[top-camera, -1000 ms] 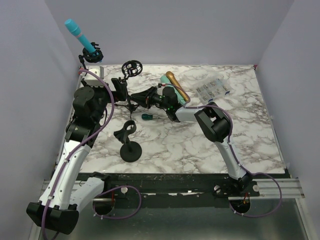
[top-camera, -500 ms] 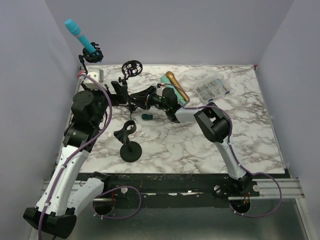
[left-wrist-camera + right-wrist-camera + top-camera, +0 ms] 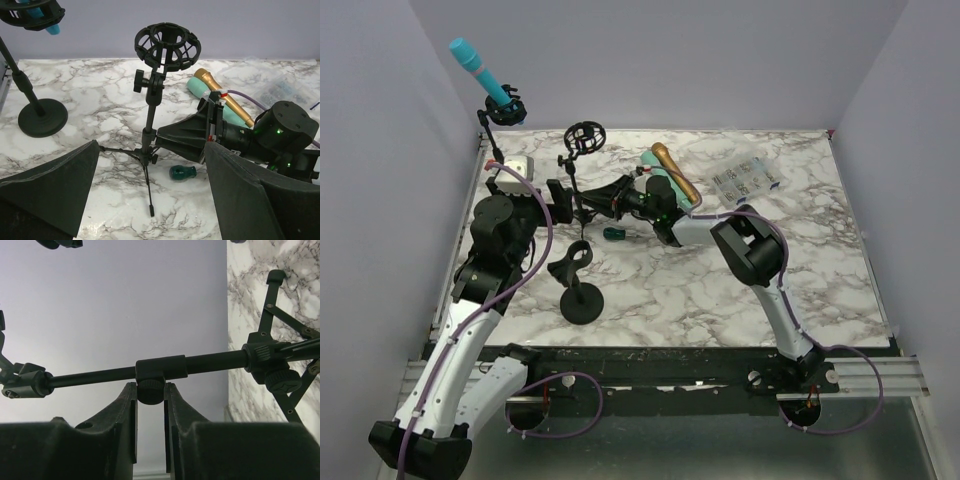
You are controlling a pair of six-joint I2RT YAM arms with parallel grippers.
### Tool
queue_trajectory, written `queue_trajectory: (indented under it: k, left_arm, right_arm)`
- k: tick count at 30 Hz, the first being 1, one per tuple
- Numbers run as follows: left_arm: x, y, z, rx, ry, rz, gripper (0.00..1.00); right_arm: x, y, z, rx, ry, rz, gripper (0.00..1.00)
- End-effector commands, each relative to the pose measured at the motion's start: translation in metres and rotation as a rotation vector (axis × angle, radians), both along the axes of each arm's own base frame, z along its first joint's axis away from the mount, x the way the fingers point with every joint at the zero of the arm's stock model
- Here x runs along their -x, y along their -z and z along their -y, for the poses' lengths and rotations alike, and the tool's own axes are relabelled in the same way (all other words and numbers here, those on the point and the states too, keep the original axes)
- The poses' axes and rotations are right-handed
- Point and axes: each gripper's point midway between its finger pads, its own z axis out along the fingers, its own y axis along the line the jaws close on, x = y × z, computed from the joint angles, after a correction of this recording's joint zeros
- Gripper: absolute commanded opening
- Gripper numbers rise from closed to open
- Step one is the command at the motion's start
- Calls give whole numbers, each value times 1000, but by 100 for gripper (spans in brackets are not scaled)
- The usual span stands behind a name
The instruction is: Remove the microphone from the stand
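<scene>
Lilac-grey walls close in a marbled worktop (image 3: 820,270). Seen from above, the turquoise microphone (image 3: 480,72) sits clipped in the tall round-base stand (image 3: 506,110) at ten o'clock, untouched. Nearer the middle, the right claw (image 3: 150,392) is pinched on the collar knob of the tripod stand (image 3: 148,135), whose shock mount (image 3: 167,44) is empty. The left claw (image 3: 150,150) gapes wide and holds nothing. I'd judge the reach not yet begun. Next, the left arm should rise toward ten o'clock and grip the microphone's body.
</scene>
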Motion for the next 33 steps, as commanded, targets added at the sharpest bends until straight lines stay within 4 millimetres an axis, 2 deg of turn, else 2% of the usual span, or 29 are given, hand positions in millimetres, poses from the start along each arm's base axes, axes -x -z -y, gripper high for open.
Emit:
queue_trajectory:
  k: [1,8,17,22,29,33]
  left_arm:
    - [3,-13,-7,-13,-29,49,88]
    - [5,-13,-8,-7,-33,58,88]
    - [4,-11,-7,-3,-33,52,88]
    - [4,-10,-8,-4,-39,52,88]
    - [3,-8,-10,-8,-48,47,88]
    - [2,-8,-10,-11,-51,48,88]
  right_arm:
    - [4,-2,2,113,17,100,3]
    - [-9,23,8,445,75,322,1]
    - [-12,38,8,803,113,665,1]
    - [-17,34,12,942,152,844,1]
    - [-29,16,27,1142,191,1114,1]
    - [-27,6,32,1268,186,1292,1]
